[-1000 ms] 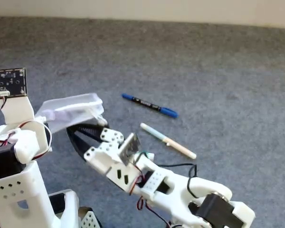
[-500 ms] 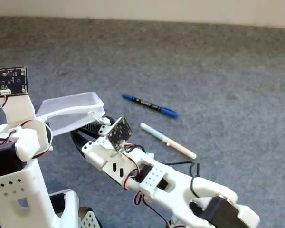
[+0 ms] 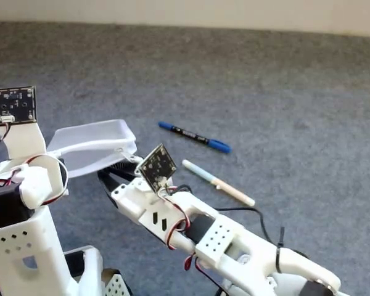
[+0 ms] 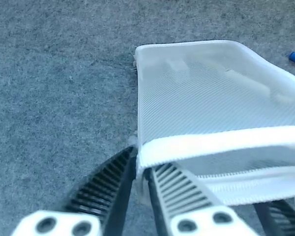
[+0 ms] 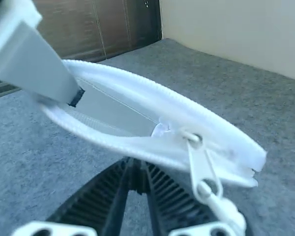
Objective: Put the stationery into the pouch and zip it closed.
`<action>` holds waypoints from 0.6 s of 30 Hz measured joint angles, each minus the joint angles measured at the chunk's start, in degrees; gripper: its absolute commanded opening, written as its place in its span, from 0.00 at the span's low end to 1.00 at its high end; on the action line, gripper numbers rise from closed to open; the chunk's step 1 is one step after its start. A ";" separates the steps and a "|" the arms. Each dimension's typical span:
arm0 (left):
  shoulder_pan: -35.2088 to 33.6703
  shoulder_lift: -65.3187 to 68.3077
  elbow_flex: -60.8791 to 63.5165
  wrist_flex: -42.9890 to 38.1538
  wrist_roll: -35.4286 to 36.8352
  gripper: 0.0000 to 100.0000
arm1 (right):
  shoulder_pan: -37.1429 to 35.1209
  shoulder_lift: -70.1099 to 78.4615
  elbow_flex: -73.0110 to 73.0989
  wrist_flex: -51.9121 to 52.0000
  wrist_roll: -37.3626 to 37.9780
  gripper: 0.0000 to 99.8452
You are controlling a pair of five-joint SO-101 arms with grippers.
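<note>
High view: left gripper (image 4: 137, 164) pinches unzipped pouch, right gripper (image 5: 133, 174) shut just under its lower lip; blue pen (image 3: 194, 137), pastel pen (image 3: 219, 183) beyond them, not yet packed.

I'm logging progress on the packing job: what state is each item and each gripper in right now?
Pouch: held up off the table, mouth unzipped and open.
Zipper slider: at one end of the mouth, tab hanging.
Blue pen: lying on the table, outside the pouch.
Pale pen: lying on the table, outside the pouch.
Left gripper: shut on the pouch's rim.
Right gripper: shut at the pouch's lower lip.
</note>
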 measured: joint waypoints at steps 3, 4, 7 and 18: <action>0.00 0.00 0.00 0.00 0.00 0.00 | 0.09 -3.69 0.00 5.89 0.00 0.01; 0.00 0.00 0.00 0.00 0.00 0.00 | 0.18 -5.10 0.00 8.00 0.44 0.01; 0.00 0.00 0.00 0.00 0.00 0.00 | 0.18 -9.58 0.00 14.42 4.84 0.01; -4.57 0.00 0.00 0.00 -0.09 0.00 | 10.73 -24.26 0.00 39.21 8.35 0.07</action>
